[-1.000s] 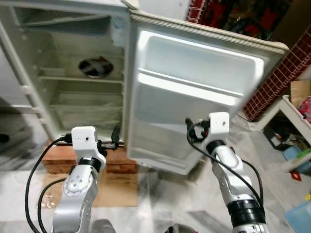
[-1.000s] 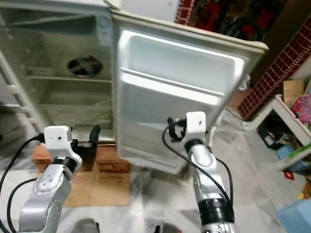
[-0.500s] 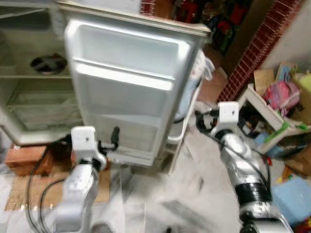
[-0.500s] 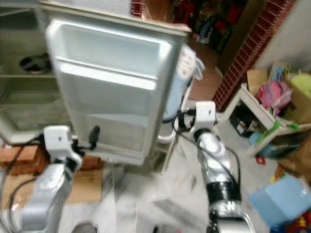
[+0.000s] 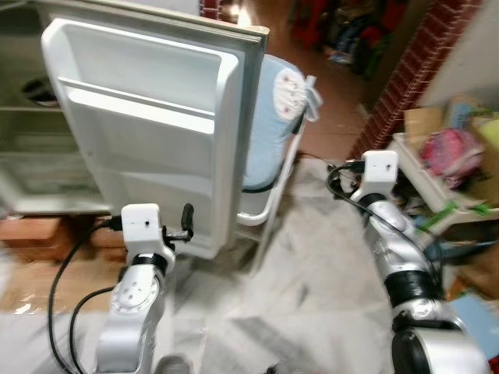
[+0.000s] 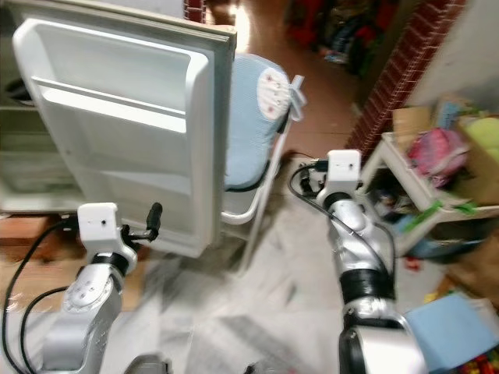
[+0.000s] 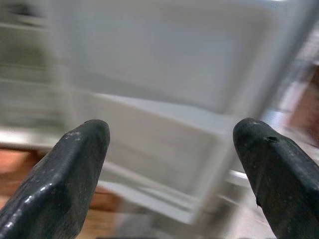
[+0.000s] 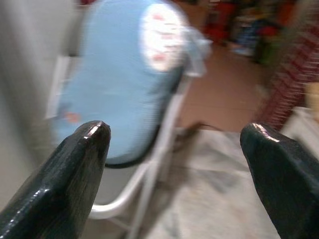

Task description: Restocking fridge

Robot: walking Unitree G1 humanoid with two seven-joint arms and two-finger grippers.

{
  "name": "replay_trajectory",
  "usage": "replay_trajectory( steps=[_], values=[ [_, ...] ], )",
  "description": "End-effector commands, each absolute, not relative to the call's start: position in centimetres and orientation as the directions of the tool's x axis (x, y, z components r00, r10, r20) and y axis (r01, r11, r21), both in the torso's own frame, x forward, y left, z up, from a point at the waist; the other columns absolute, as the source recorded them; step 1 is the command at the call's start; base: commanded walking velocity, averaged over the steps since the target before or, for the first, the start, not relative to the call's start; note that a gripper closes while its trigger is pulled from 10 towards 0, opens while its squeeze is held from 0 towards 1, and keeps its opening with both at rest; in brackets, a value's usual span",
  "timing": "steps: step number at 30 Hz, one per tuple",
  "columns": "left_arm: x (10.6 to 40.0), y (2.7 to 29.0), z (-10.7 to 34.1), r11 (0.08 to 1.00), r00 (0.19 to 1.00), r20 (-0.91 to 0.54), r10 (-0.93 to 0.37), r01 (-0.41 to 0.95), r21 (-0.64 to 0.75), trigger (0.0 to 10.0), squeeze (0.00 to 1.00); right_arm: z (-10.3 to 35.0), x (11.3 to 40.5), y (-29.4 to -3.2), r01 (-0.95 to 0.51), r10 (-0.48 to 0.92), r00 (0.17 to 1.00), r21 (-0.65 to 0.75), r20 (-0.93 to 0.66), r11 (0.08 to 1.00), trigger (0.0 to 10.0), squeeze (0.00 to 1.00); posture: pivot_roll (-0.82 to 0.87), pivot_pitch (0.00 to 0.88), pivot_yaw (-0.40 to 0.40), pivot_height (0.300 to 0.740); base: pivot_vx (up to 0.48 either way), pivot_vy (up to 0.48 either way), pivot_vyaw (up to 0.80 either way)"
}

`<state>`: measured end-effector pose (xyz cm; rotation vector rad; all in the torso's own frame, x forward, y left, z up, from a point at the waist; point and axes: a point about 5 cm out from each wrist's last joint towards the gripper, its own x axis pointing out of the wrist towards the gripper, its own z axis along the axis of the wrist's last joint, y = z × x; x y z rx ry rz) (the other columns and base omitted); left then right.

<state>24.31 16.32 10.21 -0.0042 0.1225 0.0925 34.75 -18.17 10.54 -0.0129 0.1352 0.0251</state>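
The fridge sits at the far left with its door swung wide open, the white inner shelves of the door facing the robot. The interior looks mostly bare, just a dark round thing on a shelf at the left edge, too blurry to name. So the step in hand looks like the fetch part: nothing is being carried, and the head is pointed toward the cluttered right side of the room. The next move probably calls for finding an item to stock and getting a gripper on it.

Left gripper hangs near the lower door with its fingers spread wide and nothing between them. Right gripper is the same, wide apart and empty, out on the right.

The right wrist view gives a close look at the blue-cushioned chair just beyond the door's edge. The head views add the low white table piled with colourful stuff at far right.
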Motion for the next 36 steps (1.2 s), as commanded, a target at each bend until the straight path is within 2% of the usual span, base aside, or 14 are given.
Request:
replay_trajectory(
  steps=[1, 7, 16, 27, 36],
  values=[
    [24.2, 16.9, 9.9, 0.993, 0.985, -0.123, 0.122, -0.122, 0.007, 10.0, 0.0, 10.6, 34.7, -17.5, -0.038, 0.038, 0.993, -0.004, -0.115, 0.999, 10.0, 0.0, 0.13, 0.041, -0.102, 0.74, 0.0, 0.0, 0.8],
    [24.4, 17.5, 9.3, 0.986, 0.981, -0.14, 0.135, -0.147, -0.075, 10.0, 0.0, 9.8, 34.3, -16.7, -0.011, 0.016, 0.995, 0.044, -0.102, 0.999, 10.0, 0.0, 0.11, 0.029, -0.086, 0.74, 0.047, 0.0, 0.76],
    [24.9, 17.3, 9.9, 0.989, 0.988, -0.108, 0.109, -0.118, -0.084, 10.0, 0.0, 9.6, 33.9, -16.3, -0.016, 0.021, 0.995, 0.061, -0.093, 0.998, 10.0, 0.0, 0.12, 0.033, -0.089, 0.74, 0.392, 0.0, 0.0],
    [24.7, 16.4, 9.7, 0.989, 0.991, -0.113, 0.072, -0.085, -0.117, 10.0, 0.0, 10.5, 34.8, -17.1, 0.041, -0.039, 0.997, 0.024, -0.065, 0.999, 10.0, 0.0, 0.12, 0.031, -0.094, 0.74, 0.48, 0.0, 0.0],
    [24.6, 16.7, 9.4, 0.984, 0.981, -0.141, 0.136, -0.15, -0.092, 10.0, 0.0, 11.3, 35.6, -17.0, 0.042, -0.041, 0.998, 0.024, -0.049, 0.999, 10.0, 0.0, 0.12, 0.035, -0.099, 0.74, 0.032, 0.0, 0.0]
  ],
)
